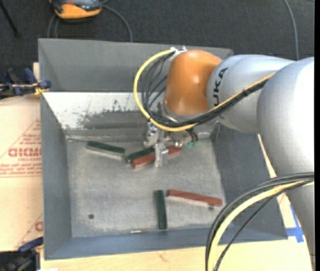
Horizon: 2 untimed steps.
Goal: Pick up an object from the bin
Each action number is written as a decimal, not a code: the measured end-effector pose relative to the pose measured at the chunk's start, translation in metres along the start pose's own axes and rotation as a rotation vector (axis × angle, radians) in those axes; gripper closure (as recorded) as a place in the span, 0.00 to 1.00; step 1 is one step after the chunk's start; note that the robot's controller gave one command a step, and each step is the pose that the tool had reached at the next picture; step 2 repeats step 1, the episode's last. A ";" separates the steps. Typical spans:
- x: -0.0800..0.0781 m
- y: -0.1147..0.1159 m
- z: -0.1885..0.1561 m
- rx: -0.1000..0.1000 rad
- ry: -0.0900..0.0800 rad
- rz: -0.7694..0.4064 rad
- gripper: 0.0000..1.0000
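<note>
My gripper (pixel 157 144) hangs low over the back middle of the bin, under the arm's orange cover. Directly beneath it lies a red-brown stick (pixel 143 161), slanted, with a dark green stick (pixel 139 153) close alongside; both run under the gripper's metal tip. Whether the gripper touches or holds either of them is hidden. Another dark green stick (pixel 105 148) lies a little to the left, apart from the gripper.
Toward the bin's front, a dark green stick (pixel 161 209) lies lengthwise and a red stick (pixel 194 197) lies crosswise beside it. A small dark speck (pixel 91 216) sits front left. The arm and its cables cover the bin's back right.
</note>
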<state>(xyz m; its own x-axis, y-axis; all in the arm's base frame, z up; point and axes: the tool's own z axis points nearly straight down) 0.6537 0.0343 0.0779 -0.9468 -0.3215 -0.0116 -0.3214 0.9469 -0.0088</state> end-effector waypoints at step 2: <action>0.000 0.000 0.000 0.000 -0.001 0.001 1.00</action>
